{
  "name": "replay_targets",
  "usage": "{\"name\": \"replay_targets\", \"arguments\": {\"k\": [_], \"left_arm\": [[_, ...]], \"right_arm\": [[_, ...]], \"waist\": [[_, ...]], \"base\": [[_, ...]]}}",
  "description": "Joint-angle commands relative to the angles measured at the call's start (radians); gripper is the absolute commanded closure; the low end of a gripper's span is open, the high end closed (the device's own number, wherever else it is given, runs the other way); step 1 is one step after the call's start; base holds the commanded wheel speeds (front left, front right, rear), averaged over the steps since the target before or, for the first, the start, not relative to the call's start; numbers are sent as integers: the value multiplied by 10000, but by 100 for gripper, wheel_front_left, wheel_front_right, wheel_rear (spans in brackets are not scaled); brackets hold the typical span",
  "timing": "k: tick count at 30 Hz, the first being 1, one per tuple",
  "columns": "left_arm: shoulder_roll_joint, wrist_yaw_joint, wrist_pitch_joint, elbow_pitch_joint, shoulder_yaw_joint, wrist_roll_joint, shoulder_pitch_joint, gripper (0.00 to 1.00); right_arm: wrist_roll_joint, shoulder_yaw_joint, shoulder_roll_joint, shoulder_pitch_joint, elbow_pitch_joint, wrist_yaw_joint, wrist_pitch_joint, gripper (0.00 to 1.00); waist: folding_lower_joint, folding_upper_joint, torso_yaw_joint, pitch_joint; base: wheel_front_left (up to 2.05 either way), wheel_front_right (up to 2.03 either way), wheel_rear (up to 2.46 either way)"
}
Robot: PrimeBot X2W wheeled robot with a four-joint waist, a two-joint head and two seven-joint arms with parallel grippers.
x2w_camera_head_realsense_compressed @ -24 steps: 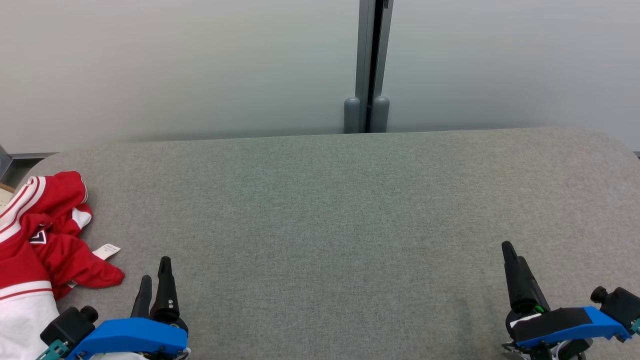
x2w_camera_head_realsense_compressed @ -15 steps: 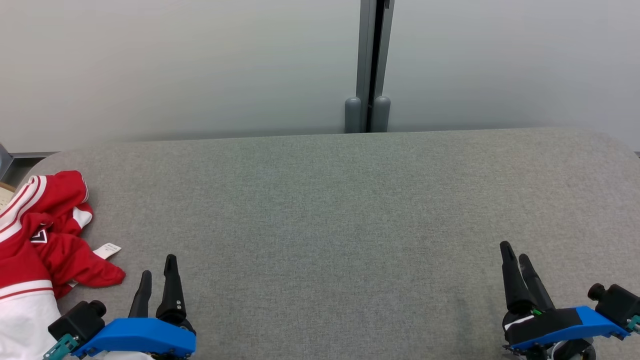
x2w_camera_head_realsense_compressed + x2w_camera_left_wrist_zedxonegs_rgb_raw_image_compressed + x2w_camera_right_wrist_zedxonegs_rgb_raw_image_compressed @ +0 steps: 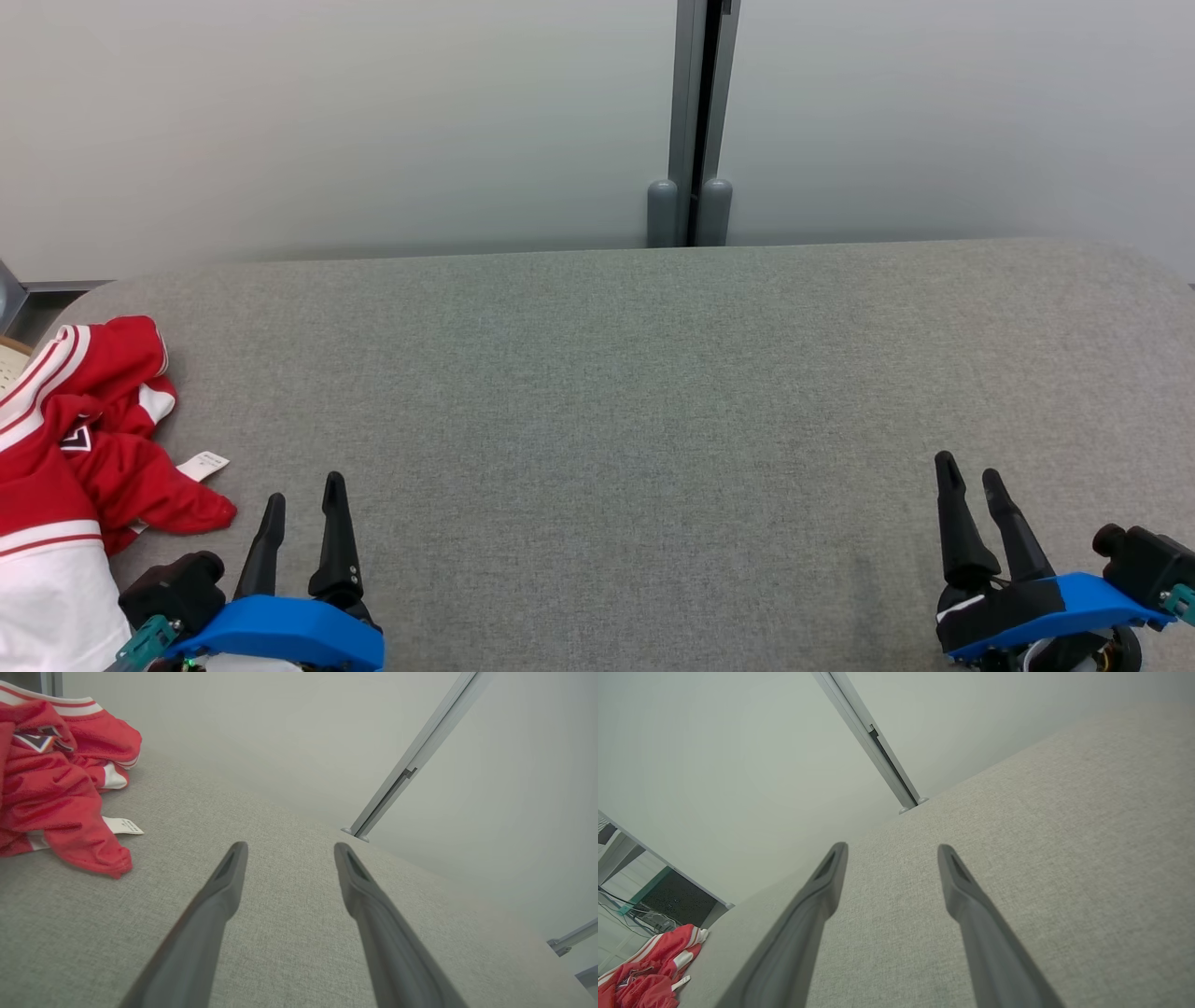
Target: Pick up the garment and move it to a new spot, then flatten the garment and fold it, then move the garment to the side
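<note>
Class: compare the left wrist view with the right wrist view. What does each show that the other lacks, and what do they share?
Left wrist, not right: the open left gripper and a second rail at lower right. Right wrist, not left: the open right gripper and a dark panel at far left. Shared: the crumpled red garment, its white label, the grey table and the wall post.

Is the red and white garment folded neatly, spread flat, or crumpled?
Crumpled. The garment lies bunched in irregular wrinkles at the left edge of the table, with its white tag sticking out.
</note>
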Motion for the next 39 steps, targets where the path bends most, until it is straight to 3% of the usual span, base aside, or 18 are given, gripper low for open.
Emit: {"name": "replay_targets", "arguments": {"k": [1, 26, 39], "left_arm": [[115, 61, -118, -120, -80, 320, -77, 0], [435, 60, -714, 66, -729, 2465, 9, 0], [422, 299, -965, 277, -872, 3152, 219, 0]], "right_arm": [[-305, -27, -76, -158, -79, 16, -101, 0], [-2559, 24, -97, -153, 61, 21, -343, 0], [-3879, 169, -107, 1, -155, 23, -421, 0]], "waist": [[0, 0, 7, -3], [0, 0, 23, -31], [0, 0, 27, -154]], "base": [[0, 0, 0], [0, 0, 0], [0, 0, 0]]}}
